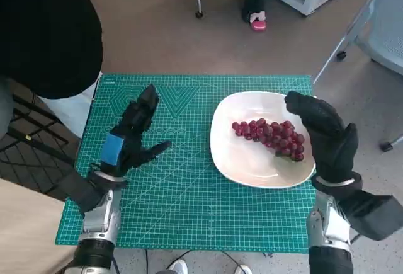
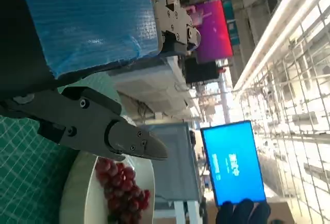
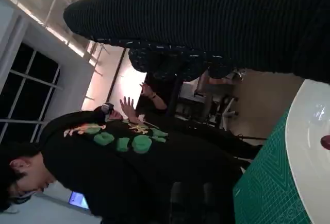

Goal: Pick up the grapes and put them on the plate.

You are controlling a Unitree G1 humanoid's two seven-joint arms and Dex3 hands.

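Fingers of left hand [image 1: 129,138] spread, holding nothing, over green cutting mat [image 1: 176,205] | right hand [image 1: 324,135] fingers apart, empty, at plate's rim | grapes [image 1: 271,137]: dark red bunch lying on white plate [image 1: 242,160] | no legible writing

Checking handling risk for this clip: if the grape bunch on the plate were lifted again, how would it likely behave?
The grapes form a loose cluster, so it would probably sag and flex. Round berries could detach and roll on the smooth white plate. Likely easily bruised.
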